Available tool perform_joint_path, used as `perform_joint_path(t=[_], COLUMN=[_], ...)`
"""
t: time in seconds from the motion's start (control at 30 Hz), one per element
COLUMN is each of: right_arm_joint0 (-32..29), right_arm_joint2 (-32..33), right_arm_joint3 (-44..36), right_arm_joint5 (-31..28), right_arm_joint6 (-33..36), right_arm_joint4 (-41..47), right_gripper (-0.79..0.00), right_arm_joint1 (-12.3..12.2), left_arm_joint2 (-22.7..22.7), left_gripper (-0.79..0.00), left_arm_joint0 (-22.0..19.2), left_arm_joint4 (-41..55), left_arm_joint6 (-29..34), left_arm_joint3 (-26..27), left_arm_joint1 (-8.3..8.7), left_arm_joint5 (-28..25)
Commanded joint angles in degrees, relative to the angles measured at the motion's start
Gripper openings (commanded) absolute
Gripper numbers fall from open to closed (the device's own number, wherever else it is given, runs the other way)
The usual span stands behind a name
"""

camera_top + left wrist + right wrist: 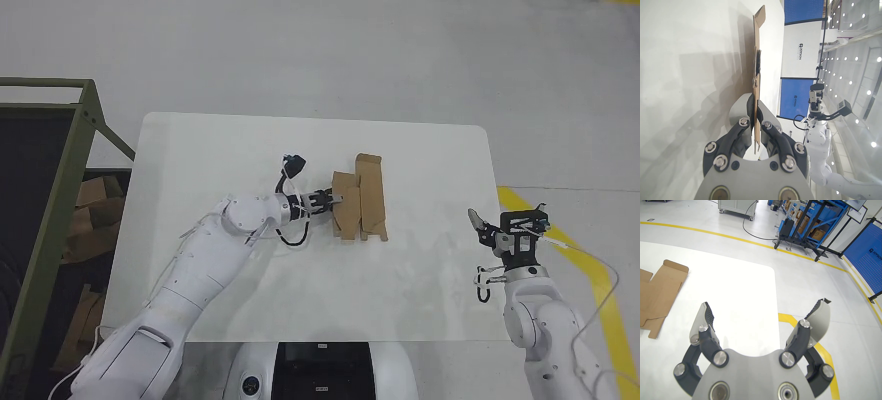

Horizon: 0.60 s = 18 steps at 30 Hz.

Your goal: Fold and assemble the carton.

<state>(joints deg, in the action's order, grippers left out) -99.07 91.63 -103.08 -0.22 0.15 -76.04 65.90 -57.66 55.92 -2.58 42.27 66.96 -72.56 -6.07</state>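
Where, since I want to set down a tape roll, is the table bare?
Bare: the wide stretch between the carton and the right gripper, and the far strip of table. Crowded: where the left gripper clamps the carton.

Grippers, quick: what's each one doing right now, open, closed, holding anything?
Left gripper: closed, gripping the edge of the flat carton.
Right gripper: open, holding nothing.

A factory-like robot lab; yellow floor lines [715, 233], blue shelving rack [819, 215] holding boxes [817, 234], partition panels [797, 98].
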Motion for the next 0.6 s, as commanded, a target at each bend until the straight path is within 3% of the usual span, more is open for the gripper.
perform_joint_path(t=[0.0,0.13,0.57], right_arm_joint0=[0.4,1.4,3.3], right_arm_joint2=[0.0,-0.2,3.4], right_arm_joint3=[0.2,0.0,-0.8], right_arm_joint5=[-1.1,-4.2,-17.7], right_arm_joint6=[1.0,4.1,12.2], right_arm_joint4=[0.8,4.1,26.9], right_gripper=[0.000,0.000,0.000], right_arm_joint1=[0.0,0.1,0.0], left_arm_joint2=[-0.7,-2.3,-6.7], left_gripper=[-0.785,-0.785,-0.785], left_arm_joint0=[0.5,1.6,5.6], left_arm_joint4=[0.3,0.7,2.0], left_arm_joint6=[-0.1,0.1,-0.6], left_arm_joint3=[0.9,2.8,9.8], left_arm_joint1=[0.17,0.64,1.89], left_arm_joint5=[-0.7,-1.3,-4.7])
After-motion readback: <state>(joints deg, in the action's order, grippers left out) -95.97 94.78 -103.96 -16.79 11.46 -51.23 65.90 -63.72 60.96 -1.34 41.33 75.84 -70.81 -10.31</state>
